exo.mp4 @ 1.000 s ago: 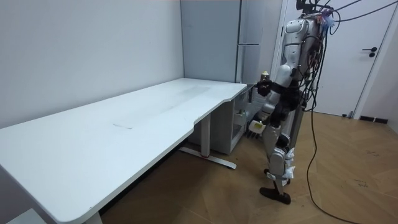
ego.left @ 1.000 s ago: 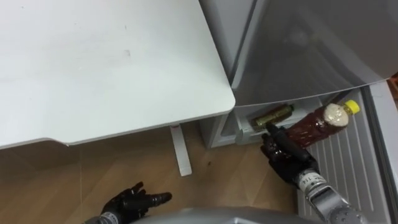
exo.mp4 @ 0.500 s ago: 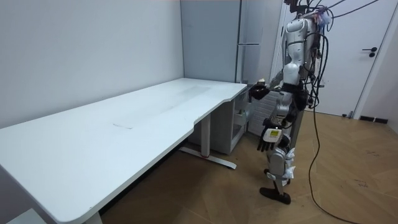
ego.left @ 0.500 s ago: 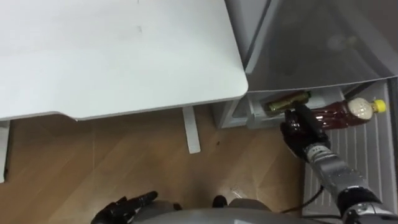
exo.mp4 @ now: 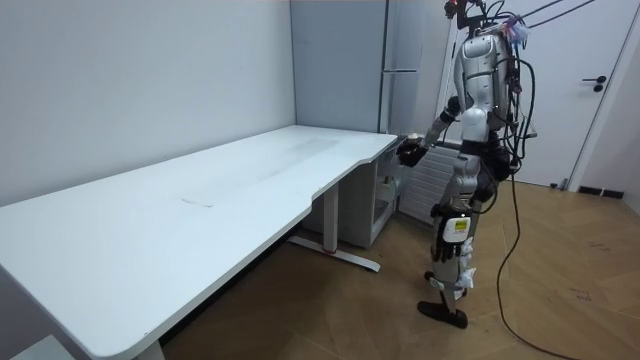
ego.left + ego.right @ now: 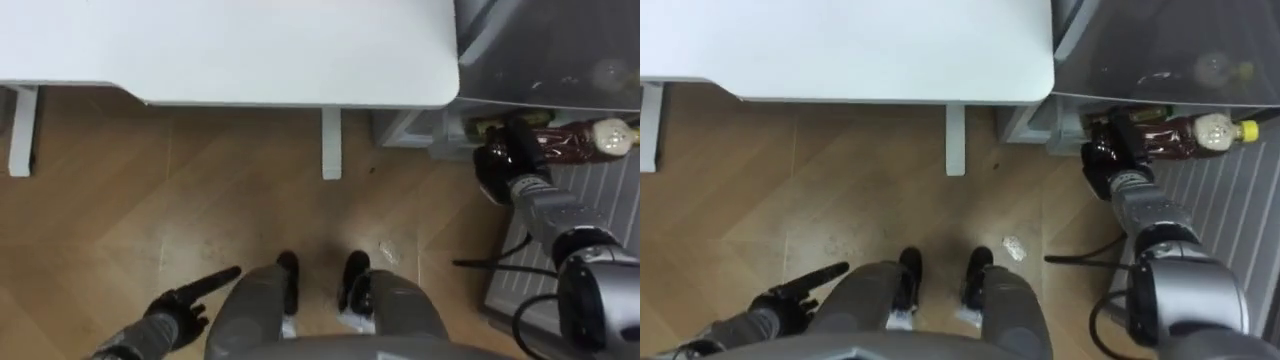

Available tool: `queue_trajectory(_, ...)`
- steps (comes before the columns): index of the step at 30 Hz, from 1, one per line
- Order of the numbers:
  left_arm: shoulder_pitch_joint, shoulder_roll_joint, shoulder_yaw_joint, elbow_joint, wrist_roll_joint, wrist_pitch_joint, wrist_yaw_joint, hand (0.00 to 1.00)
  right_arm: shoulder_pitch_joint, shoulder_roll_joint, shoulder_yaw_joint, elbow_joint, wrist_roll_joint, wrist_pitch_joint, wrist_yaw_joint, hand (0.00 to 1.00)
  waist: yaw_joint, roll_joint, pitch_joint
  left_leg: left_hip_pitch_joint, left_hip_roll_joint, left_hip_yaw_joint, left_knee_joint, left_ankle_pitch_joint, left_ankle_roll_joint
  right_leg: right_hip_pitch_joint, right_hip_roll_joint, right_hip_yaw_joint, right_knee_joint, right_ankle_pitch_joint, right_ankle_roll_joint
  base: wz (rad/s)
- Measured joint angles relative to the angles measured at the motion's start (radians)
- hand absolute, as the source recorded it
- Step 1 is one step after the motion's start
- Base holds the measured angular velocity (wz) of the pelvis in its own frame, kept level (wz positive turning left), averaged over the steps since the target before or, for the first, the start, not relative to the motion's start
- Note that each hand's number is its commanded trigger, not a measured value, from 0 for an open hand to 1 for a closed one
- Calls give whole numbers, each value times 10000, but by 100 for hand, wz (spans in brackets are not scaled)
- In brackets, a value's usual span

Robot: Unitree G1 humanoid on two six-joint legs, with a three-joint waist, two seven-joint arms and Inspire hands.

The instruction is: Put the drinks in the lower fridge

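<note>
Left eye view: brown bottle [image 6: 568, 145] in grasp of right hand [image 6: 503, 166]

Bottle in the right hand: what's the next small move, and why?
Probably ease the right hand forward to lay the bottle inside the fridge. The hand is curled round the brown bottle, held on its side at the fridge's opening beside the desk, not yet set down. The left hand hangs open.

No lettering, number or sign can be read in any view. The bottle [image 6: 568, 142] carries a pale band below its yellow cap. Whether that band bears print cannot be made out at this distance.
</note>
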Motion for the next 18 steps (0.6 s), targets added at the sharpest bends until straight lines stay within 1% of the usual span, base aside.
queue_trajectory(2,-214,-7,-269,-3,-69,-25,196,0,-212,-110,9,3,-5,0,-150,100,107,13,46,-472,-76,-59,295,3,5,-506,-52,25,329,-110,1,17)
queue_trajectory(3,-326,-15,-358,10,-74,-23,302,0,-336,-143,8,15,-69,0,-229,100,215,12,61,-709,-89,-58,416,5,7,-753,-112,35,485,-122,-18,7)
queue_trajectory(4,-355,-17,-359,8,-75,-45,339,0,-405,-143,10,35,-180,4,-266,100,238,11,62,-802,-92,-57,454,11,6,-862,-158,25,550,-127,-28,4)
queue_trajectory(7,-445,-13,-380,-11,-442,-89,463,0,-771,-178,16,89,-354,5,-366,100,249,-17,85,-1261,-111,-12,483,137,16,-1378,-227,6,720,-107,-72,5)
queue_trajectory(9,-582,-22,-710,35,-881,-64,637,0,-1202,-339,16,85,-179,5,-600,100,237,-25,99,-1705,-178,70,588,209,18,-1931,-377,-15,1035,-102,-130,2)
queue_trajectory(10,-646,-5,-768,34,-885,-76,723,0,-1275,-415,14,85,-95,1,-651,100,213,-22,102,-1881,-207,71,719,208,17,-2099,-455,-83,1215,-174,-187,12)
queue_trajectory(12,-720,-2,-772,37,-935,-82,773,0,-1353,-502,9,84,-33,-3,-771,100,190,-33,107,-2058,-254,46,849,206,15,-2267,-540,-167,1376,-271,-207,18)
queue_trajectory(18,-867,-12,-848,20,-1651,-57,789,0,-1931,-717,21,48,-46,5,-1296,100,182,-70,129,-2644,-250,58,1184,188,-4,-2847,-555,-121,1682,-332,-250,2)
